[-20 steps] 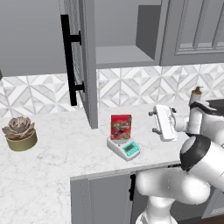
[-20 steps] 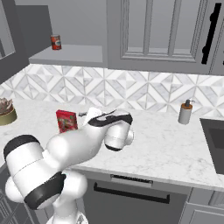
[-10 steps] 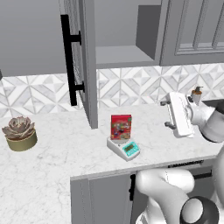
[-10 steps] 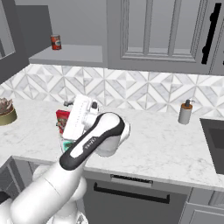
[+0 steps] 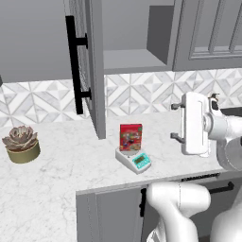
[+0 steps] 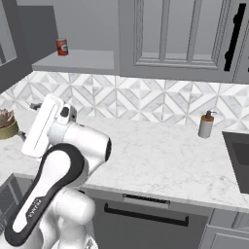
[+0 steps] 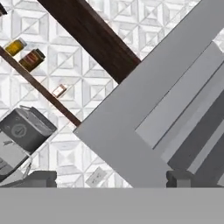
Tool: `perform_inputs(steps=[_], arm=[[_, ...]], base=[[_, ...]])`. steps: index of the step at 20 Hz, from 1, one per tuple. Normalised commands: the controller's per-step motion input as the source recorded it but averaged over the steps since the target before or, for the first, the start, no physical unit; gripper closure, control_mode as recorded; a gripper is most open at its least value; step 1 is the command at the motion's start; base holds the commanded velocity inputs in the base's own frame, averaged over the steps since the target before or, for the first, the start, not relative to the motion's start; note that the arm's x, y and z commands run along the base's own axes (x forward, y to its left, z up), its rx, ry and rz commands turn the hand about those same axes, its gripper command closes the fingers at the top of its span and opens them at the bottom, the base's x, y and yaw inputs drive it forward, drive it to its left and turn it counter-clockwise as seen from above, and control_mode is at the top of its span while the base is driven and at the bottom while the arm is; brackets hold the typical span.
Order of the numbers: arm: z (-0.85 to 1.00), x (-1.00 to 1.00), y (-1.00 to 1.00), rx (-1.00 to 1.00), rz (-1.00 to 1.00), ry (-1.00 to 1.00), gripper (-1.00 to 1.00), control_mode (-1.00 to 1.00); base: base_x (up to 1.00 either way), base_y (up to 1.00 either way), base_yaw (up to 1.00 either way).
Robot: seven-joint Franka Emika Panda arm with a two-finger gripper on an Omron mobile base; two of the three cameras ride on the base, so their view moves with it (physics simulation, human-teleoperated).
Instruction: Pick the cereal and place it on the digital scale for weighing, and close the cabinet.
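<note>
The cereal [image 5: 131,137] stands upright on the digital scale [image 5: 134,159], near the counter's [image 5: 56,184] front edge, just right of the open cabinet [image 5: 90,66] door, whose black bar handle [image 5: 73,64] faces left. The gripper [image 5: 176,122] is raised above the counter's right part, well apart from the box, its fingers spread and holding nothing. A potted succulent [image 5: 21,143] sits toward the counter's left edge. A soap dispenser [image 6: 206,124] stands against the counter's back edge.
</note>
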Motion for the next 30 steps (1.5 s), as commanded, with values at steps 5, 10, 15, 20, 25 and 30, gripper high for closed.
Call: perform_inputs(steps=[5,10,15,20,25,30], arm=[[0.66,-1.0,0.49,-0.05,-0.17,-0.21,-1.0,-1.0],[0.66,-1.0,0.65,-0.19,-0.11,-0.27,-1.0,-1.0],[0.1,-0.96,0.9,-0.11,-0.25,-0.29,-1.0,-1.0],[-0.31,-0.45,1.0,0.04,-0.42,-0.24,-1.0,-1.0],[-0.36,0.08,0.6,0.03,-0.34,-0.2,-1.0,-1.0],[-0.42,0.22,0.58,-0.03,-0.23,-0.21,-1.0,-1.0]], base=[[0.0,0.0,0.0],[0.0,0.0,0.0],[0.0,0.0,0.0],[0.0,0.0,0.0],[0.0,0.0,0.0],[0.0,0.0,0.0]])
